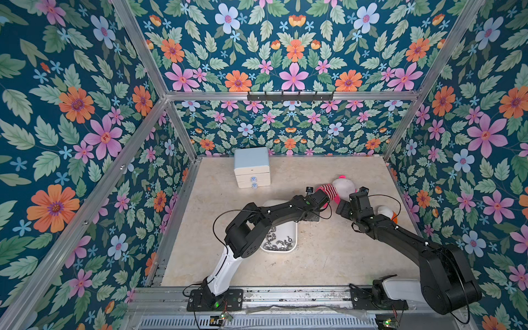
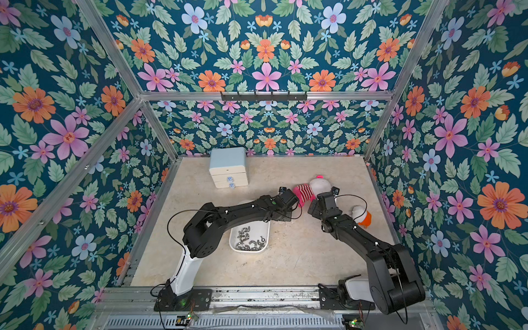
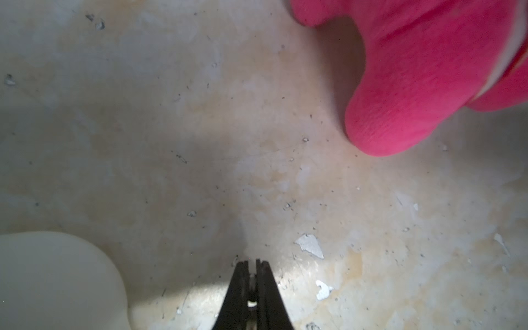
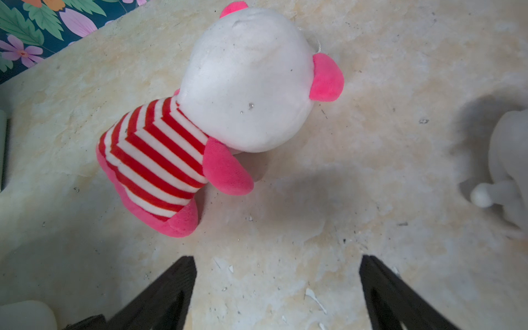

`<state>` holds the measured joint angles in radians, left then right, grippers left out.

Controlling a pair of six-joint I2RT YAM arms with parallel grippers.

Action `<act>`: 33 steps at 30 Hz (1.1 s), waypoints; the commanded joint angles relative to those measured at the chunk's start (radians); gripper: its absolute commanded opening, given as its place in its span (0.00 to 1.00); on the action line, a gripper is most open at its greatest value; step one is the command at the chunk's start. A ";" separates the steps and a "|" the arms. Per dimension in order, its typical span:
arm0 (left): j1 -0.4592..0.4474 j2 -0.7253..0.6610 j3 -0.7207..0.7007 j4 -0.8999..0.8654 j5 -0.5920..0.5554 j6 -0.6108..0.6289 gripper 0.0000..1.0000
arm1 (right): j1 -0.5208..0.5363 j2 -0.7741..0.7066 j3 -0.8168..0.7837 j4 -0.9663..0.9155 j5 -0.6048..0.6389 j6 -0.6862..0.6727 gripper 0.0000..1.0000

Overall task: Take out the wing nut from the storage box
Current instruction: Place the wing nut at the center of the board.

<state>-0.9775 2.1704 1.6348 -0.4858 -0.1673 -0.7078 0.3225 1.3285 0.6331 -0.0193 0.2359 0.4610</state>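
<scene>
The storage box (image 1: pixel 295 233) is a shallow white tub on the table, partly under my left arm, and several metal wing nuts (image 1: pixel 273 243) lie in its near end. Both top views show it (image 2: pixel 248 251). In the left wrist view a rounded corner of the box (image 3: pixel 57 280) lies to one side. My left gripper (image 3: pixel 253 261) hangs outside it, over bare tabletop. Its jaws are shut, with a small grey metal piece, apparently a wing nut (image 3: pixel 251 281), pinched between them. My right gripper (image 4: pixel 278 258) stands open over the table with nothing between its fingers.
A plush toy (image 1: pixel 340 187) with a white head and a red-striped body lies just beyond both wrists. A white and orange figure (image 1: pixel 387 213) sits behind the right arm. A pale-blue-topped mini chest of drawers (image 1: pixel 252 167) stands at the back left. Flowered walls enclose the table.
</scene>
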 commanded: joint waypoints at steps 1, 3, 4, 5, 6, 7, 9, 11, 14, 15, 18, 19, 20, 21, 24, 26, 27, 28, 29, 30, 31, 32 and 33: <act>0.000 0.008 0.005 0.013 -0.003 -0.018 0.00 | 0.000 0.006 0.005 0.019 -0.004 -0.004 0.95; 0.000 0.017 0.006 0.013 0.001 -0.023 0.00 | 0.000 0.010 0.004 0.020 -0.002 -0.004 0.95; 0.000 0.022 0.004 0.013 0.004 -0.028 0.00 | 0.000 0.011 0.002 0.020 -0.003 -0.004 0.95; 0.000 0.024 0.005 0.013 0.007 -0.031 0.00 | 0.000 0.012 0.001 0.020 -0.003 -0.004 0.95; 0.000 0.028 0.005 0.013 0.010 -0.035 0.00 | 0.000 0.012 0.000 0.019 -0.002 -0.004 0.95; 0.000 0.031 0.002 0.013 0.012 -0.037 0.00 | 0.000 0.012 0.000 0.022 -0.003 -0.005 0.95; 0.000 0.036 -0.001 0.013 0.015 -0.042 0.00 | 0.000 0.011 0.000 0.022 -0.002 -0.005 0.95; 0.000 0.035 -0.004 0.013 0.012 -0.045 0.00 | 0.000 0.010 0.002 0.023 -0.005 -0.007 0.95; 0.000 0.028 -0.012 0.013 0.008 -0.050 0.14 | 0.000 0.011 0.004 0.022 -0.009 -0.009 0.95; 0.000 0.024 -0.016 0.016 0.009 -0.051 0.19 | 0.000 0.012 0.004 0.024 -0.009 -0.008 0.95; 0.000 0.005 -0.029 0.026 0.008 -0.052 0.32 | 0.000 0.018 0.002 0.032 -0.007 -0.008 0.95; 0.000 -0.004 -0.037 0.033 0.007 -0.054 0.34 | 0.000 0.022 0.001 0.034 -0.007 -0.008 0.95; 0.000 -0.014 -0.045 0.041 0.004 -0.054 0.34 | 0.001 0.027 0.002 0.035 -0.008 -0.008 0.95; 0.000 -0.026 -0.052 0.049 0.003 -0.055 0.35 | 0.000 0.030 0.003 0.035 -0.007 -0.008 0.95; 0.000 -0.066 -0.057 0.056 0.001 -0.052 0.38 | 0.000 0.034 0.008 0.031 -0.006 -0.011 0.96; 0.000 -0.106 -0.065 0.059 -0.008 -0.051 0.40 | 0.000 0.031 0.009 0.026 -0.001 -0.016 0.99; 0.000 -0.132 -0.074 0.065 -0.017 -0.050 0.41 | 0.001 0.029 0.011 0.023 0.000 -0.019 0.99; 0.001 -0.162 -0.085 0.071 -0.029 -0.047 0.44 | 0.000 0.028 0.014 0.020 0.001 -0.023 0.99; 0.002 -0.187 -0.096 0.073 -0.042 -0.045 0.47 | 0.002 0.028 0.016 0.018 0.002 -0.026 0.99; 0.002 -0.212 -0.103 0.073 -0.060 -0.042 0.51 | 0.003 0.028 0.019 0.017 0.003 -0.028 0.99; 0.003 -0.239 -0.112 0.072 -0.078 -0.035 0.56 | 0.006 0.028 0.021 0.019 0.003 -0.031 0.99; 0.003 -0.259 -0.117 0.065 -0.094 -0.030 0.60 | 0.011 0.030 0.024 0.019 0.006 -0.033 0.99; 0.007 -0.282 -0.126 0.056 -0.111 -0.024 0.64 | 0.017 0.033 0.031 0.020 0.011 -0.035 0.99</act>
<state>-0.9752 1.9301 1.5200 -0.4194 -0.2096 -0.7547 0.3298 1.3602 0.6510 -0.0040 0.2302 0.4423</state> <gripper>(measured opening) 0.622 0.994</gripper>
